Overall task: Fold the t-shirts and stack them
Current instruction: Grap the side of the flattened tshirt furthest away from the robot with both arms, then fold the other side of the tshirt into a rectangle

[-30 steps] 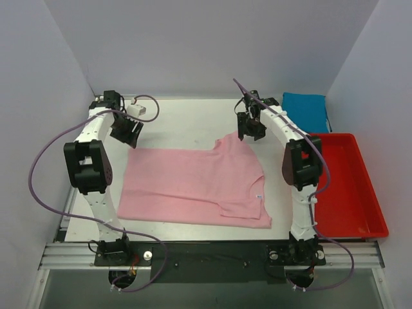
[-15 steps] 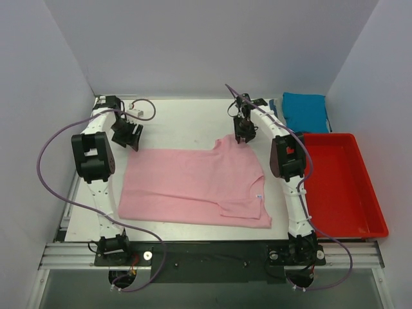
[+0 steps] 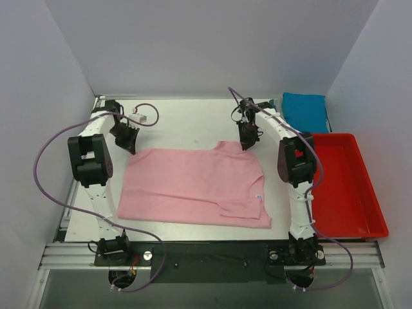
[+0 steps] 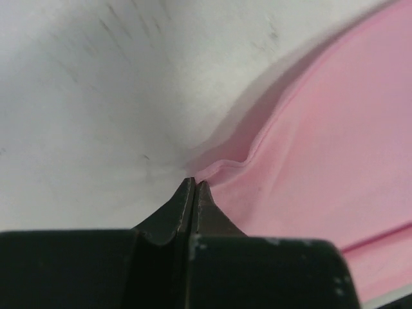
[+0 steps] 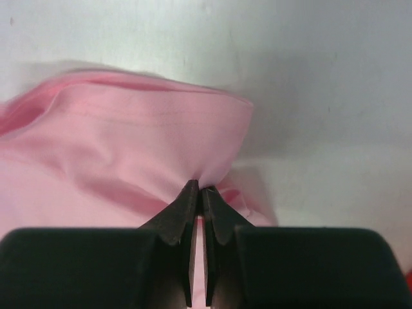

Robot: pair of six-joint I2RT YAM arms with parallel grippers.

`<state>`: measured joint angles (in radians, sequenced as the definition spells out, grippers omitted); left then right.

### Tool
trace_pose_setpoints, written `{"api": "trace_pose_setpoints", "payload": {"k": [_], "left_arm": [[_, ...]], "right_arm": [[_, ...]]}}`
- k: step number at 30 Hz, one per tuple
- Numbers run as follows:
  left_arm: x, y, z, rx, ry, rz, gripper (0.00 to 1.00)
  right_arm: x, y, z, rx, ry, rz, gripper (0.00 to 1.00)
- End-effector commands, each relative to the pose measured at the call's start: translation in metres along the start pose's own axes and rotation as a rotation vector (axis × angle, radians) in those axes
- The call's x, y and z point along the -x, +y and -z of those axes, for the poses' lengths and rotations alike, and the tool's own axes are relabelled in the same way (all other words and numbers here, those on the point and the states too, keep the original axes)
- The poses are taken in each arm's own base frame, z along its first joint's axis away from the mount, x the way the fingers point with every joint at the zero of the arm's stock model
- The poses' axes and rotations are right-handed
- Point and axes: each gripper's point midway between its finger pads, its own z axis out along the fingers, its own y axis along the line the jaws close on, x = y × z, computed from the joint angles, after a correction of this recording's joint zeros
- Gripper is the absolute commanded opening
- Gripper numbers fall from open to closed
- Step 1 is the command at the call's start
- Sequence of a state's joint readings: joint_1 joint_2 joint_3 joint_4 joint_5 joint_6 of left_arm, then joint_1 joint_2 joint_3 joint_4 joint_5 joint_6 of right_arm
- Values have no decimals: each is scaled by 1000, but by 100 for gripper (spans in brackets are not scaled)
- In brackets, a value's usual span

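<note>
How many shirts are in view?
2. Pink shirt spread mid-table, its far edge pinched by the left gripper and right gripper; teal shirt folded far right, behind the tray.

Top camera: mounted high, above and behind the near edge of the table (image 3: 187, 122), tilted down toward the back wall (image 3: 212, 45). Wide and distant; it takes in the whole tabletop, pink shirt (image 3: 193, 187), teal shirt (image 3: 304, 111) and red tray (image 3: 341, 187).

Left wrist camera: sits just behind the left gripper (image 4: 194, 185), sighting along its fingers, very close to the tabletop.

Right wrist camera: same set-up behind the right gripper (image 5: 197, 188), equally close.

Shared: all three see pink shirt and table. The left wrist covers the shirt's far-left corner, the right wrist its far-right edge.
</note>
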<state>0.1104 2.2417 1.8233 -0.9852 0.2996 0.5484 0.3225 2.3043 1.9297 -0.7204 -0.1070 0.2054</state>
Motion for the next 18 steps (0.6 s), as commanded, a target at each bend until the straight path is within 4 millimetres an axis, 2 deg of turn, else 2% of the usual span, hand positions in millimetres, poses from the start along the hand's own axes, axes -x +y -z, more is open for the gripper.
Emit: {"api": "trace_pose_setpoints", "payload": {"k": [1, 2, 3, 4, 5, 6, 7, 8, 9, 10, 11, 12, 13, 14, 18], "left_arm": [[19, -22, 63, 38, -178, -131, 0], [21, -26, 77, 60, -206, -155, 0], [17, -31, 87, 71, -217, -172, 0], [12, -33, 88, 73, -213, -180, 0], [7, -37, 95, 86, -218, -198, 0], [-3, -37, 92, 94, -202, -198, 0], [-5, -39, 101, 117, -215, -220, 0], [-13, -39, 99, 134, -203, -225, 0], [-16, -41, 106, 154, -214, -247, 0], [-24, -42, 103, 162, -201, -250, 0], [-25, -46, 111, 180, -218, -273, 0], [-35, -48, 106, 173, -200, -278, 0], [-37, -50, 109, 184, -206, -294, 0], [-49, -51, 102, 179, -180, -292, 0], [-72, -46, 85, 209, -125, -312, 0]], "right_arm": [[-5, 7, 77, 49, -121, -13, 0], [-13, 8, 86, 57, -139, -13, 0], [-25, 8, 84, 61, -132, -21, 0], [-29, 11, 97, 74, -160, -21, 0], [-47, 10, 91, 78, -134, -34, 0], [-50, 12, 105, 93, -167, -36, 0], [-69, 11, 96, 90, -130, -46, 0], [-73, 12, 108, 102, -160, -46, 0], [-90, 10, 101, 98, -131, -56, 0], [-95, 11, 109, 108, -149, -68, 0], [-109, 11, 104, 117, -132, -70, 0], [-114, 15, 109, 131, -142, -81, 0], [-126, 16, 103, 138, -126, -82, 0], [-133, 20, 106, 147, -131, -87, 0], [-160, 24, 90, 147, -90, -111, 0]]}}
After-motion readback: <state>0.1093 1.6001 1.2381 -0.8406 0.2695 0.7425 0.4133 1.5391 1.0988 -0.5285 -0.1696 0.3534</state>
